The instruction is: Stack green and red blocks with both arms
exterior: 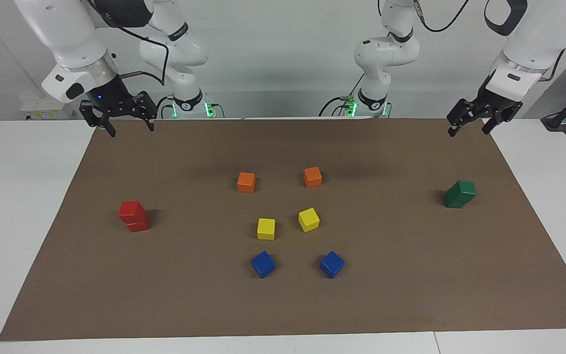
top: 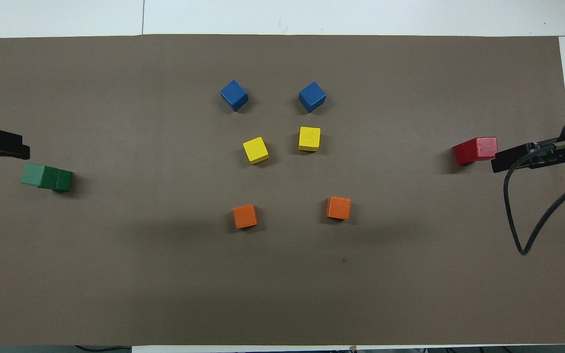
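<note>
Two white jointed arms are seen, the left arm point(exterior: 523, 44) and the right arm point(exterior: 74, 46), each built of rounded glossy shells with grey bands at the joints. Black cables are looped along both. Green lights are shown at the two bases. Each wrist is ended by a small black gripper of linked bars, left gripper point(exterior: 469, 129) and right gripper point(exterior: 132, 127).

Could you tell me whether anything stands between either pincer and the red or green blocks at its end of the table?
Nothing visible does. The right pincer hangs open, with only bare mat toward the red stack; likewise the open left pincer and the green stack.
</note>
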Robot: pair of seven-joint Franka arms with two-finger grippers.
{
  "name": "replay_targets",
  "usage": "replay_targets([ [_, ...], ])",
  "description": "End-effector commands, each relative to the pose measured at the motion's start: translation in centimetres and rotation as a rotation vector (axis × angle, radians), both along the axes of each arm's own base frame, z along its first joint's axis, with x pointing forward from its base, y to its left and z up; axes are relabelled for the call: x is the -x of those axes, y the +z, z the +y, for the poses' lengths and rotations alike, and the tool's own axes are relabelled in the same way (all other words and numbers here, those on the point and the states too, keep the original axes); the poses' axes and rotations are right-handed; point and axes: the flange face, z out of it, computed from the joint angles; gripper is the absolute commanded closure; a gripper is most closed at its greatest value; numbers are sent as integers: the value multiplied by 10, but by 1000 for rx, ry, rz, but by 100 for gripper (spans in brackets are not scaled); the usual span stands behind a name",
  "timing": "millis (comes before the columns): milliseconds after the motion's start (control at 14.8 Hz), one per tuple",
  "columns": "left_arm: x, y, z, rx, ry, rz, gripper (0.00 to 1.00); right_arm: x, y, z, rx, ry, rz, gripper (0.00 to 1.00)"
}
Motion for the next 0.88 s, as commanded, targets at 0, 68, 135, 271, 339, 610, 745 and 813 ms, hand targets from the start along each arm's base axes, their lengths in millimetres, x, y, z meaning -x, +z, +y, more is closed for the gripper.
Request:
replay_targets([
  [0, 5, 4, -1, -14, -10, -17, 0, -1, -6, -2, 34, -13, 1, 0],
  [68, 5, 4, -1, -14, -9, -17, 0, -1, -5, 1, 39, -5, -1, 0],
  [135, 5, 4, -1, -15, -9, -17, 0, -3, -5, -7, 43, -16, -2, 0],
  [271, 5, 5, -1, -14, -7, -20, 0, -3, -4, -12, 43, -27, -5, 0],
  [339, 5, 5, -1, -15, -9, -20, 0, -3, -4, -13, 43, -27, -5, 0],
  [610, 5, 5, -1, -15, -7, -18, 0, -4, -2, -18, 41, -38, -9, 0],
  [745, 5, 6, -1, -14, -7, -21, 0, -4, -3, -19, 42, -41, -8, 0],
  [813, 5, 6, -1, -14, -7, -21, 0, -4, -2, -19, 42, -43, -9, 0],
])
